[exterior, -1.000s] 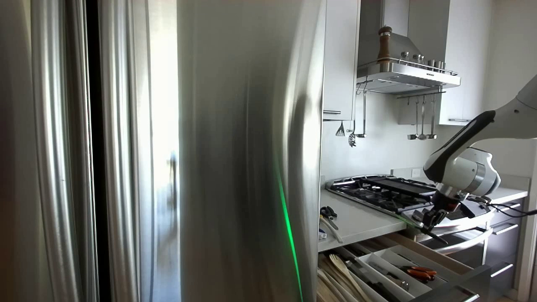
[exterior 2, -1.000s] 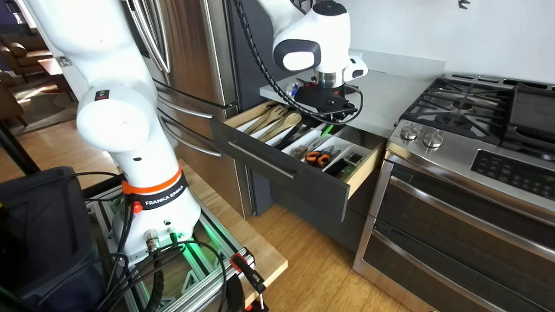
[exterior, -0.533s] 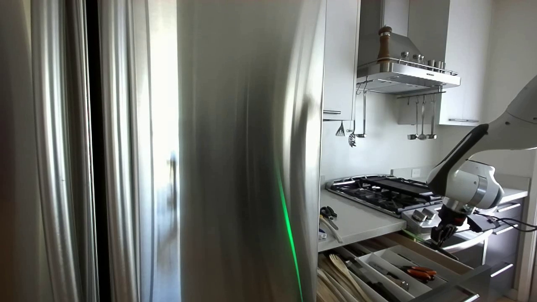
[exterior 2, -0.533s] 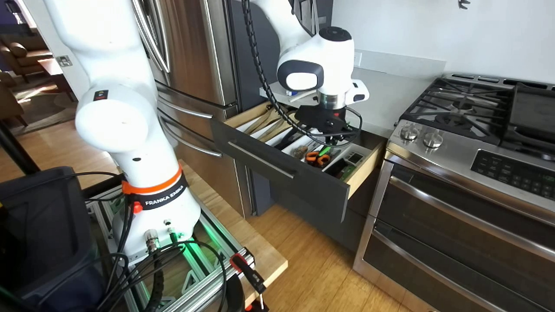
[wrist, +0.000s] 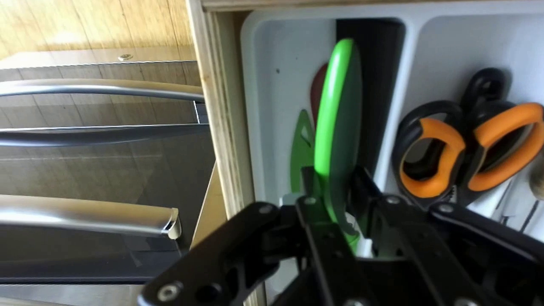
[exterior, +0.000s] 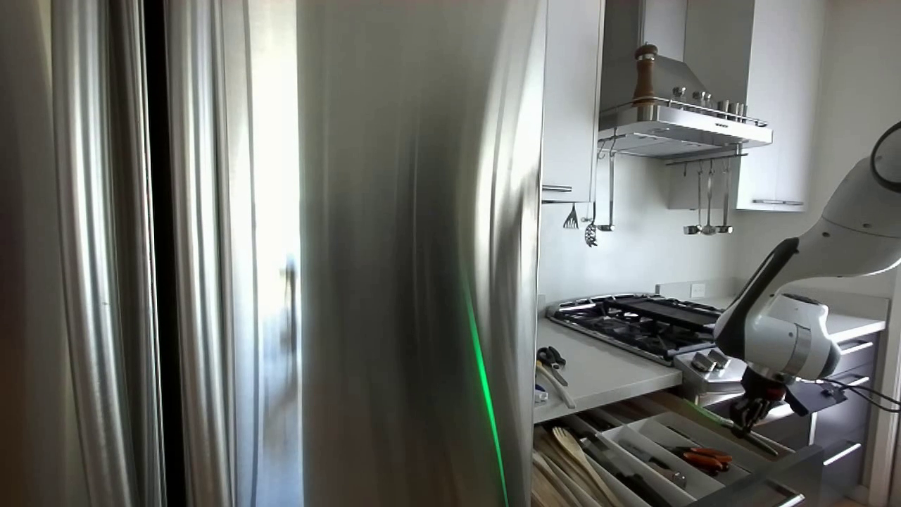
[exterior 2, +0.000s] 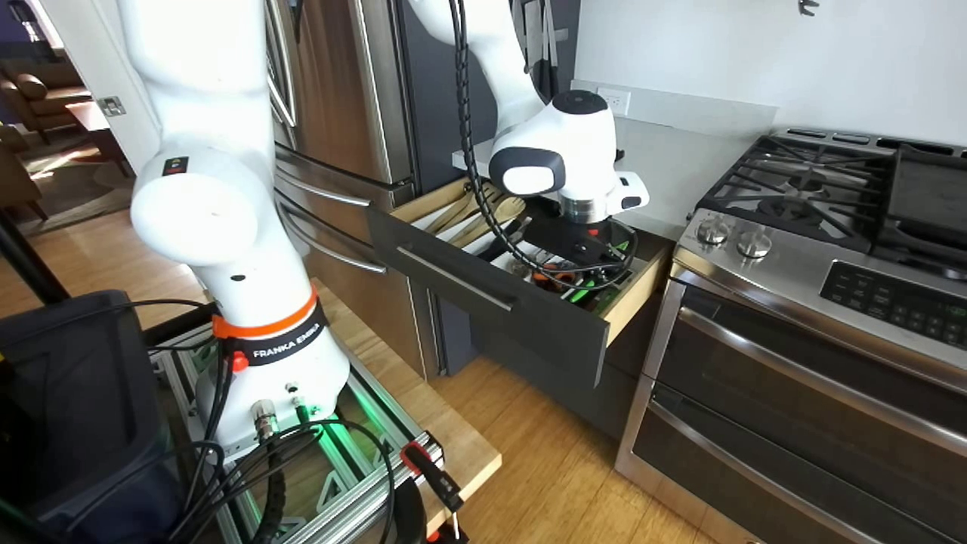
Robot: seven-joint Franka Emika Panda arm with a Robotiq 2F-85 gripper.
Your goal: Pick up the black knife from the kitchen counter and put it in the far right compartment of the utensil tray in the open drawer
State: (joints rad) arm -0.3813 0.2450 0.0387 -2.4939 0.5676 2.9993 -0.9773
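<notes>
Wrist view: gripper (wrist: 335, 182) clamped on the knife (wrist: 335, 127), which hangs over the compartment (wrist: 276, 85) of the utensil tray (wrist: 406, 63) next to the wooden side of the drawer (wrist: 225, 106), likely the target. Long axis runs roughly in line with that compartment, so going straight down looks right; height unclear. Handle dark grey-green with bright green edge, not plain black; rest mostly hidden here.

White glare on refrigerator (exterior: 394, 246), green streak (exterior: 484, 384)
</notes>
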